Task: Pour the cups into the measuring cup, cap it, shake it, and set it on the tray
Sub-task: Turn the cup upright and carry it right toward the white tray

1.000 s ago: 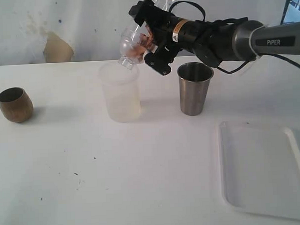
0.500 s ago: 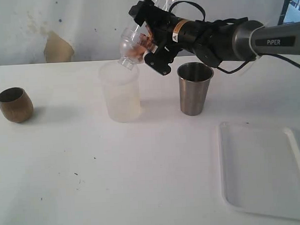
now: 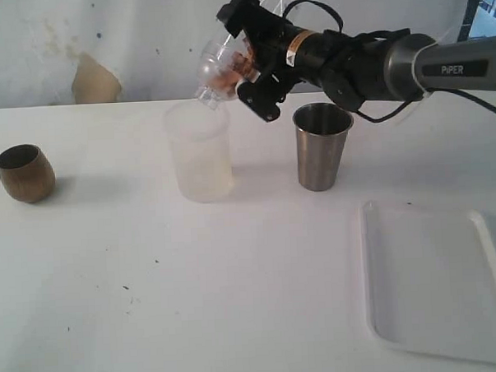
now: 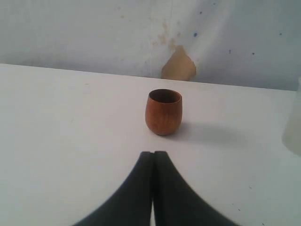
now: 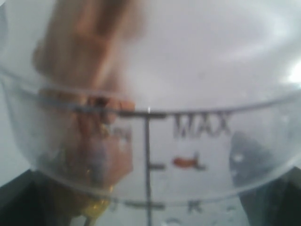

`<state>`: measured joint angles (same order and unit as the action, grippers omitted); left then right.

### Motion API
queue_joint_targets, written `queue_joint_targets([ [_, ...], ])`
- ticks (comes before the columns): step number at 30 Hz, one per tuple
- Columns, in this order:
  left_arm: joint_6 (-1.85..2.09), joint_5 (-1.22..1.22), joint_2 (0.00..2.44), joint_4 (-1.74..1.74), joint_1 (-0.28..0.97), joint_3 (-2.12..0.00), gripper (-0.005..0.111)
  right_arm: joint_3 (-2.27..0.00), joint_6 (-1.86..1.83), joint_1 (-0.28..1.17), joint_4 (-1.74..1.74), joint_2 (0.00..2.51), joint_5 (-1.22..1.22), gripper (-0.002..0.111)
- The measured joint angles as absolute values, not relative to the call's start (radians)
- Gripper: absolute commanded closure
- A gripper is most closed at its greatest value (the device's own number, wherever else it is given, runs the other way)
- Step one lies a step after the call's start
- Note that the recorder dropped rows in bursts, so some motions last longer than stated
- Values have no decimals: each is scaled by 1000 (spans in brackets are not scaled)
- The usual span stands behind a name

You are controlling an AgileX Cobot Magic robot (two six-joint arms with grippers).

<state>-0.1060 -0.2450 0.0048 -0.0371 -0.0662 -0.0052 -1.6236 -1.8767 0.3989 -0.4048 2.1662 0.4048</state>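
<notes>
Clamping the measuring cup (image 3: 214,68) between its fingers, the right gripper (image 3: 244,64) holds it tilted, long axis slanting, rounded end lowest over a frosted cup (image 3: 199,155) just below. The steel tumbler (image 3: 320,146) stands under that wrist, and the wooden cup (image 3: 25,173) is well apart. At the left wrist, the left gripper (image 4: 154,160) has its fingers pressed together on nothing; the wooden cup (image 4: 163,112) stands upright straight ahead, so this arm looks the nearer. At the right wrist, the measuring cup's marked wall (image 5: 150,141) fills the view.
</notes>
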Motion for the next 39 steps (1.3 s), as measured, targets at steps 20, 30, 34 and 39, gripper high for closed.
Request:
queue_joint_targets([
  [20, -106, -245, 5, -37, -66, -5, 107, -1583, 155, 227, -369, 1988, 561, 108],
  [30, -106, -245, 5, -37, -66, -5, 107, -1362, 760, 68, -594, 1941, 943, 108],
  [34, -106, -245, 5, -37, -66, -5, 107, -1270, 638, 35, -607, 1859, 867, 108],
  [39, -106, -245, 5, -37, -66, -5, 107, -1183, 593, -1, -604, 1741, 688, 108],
])
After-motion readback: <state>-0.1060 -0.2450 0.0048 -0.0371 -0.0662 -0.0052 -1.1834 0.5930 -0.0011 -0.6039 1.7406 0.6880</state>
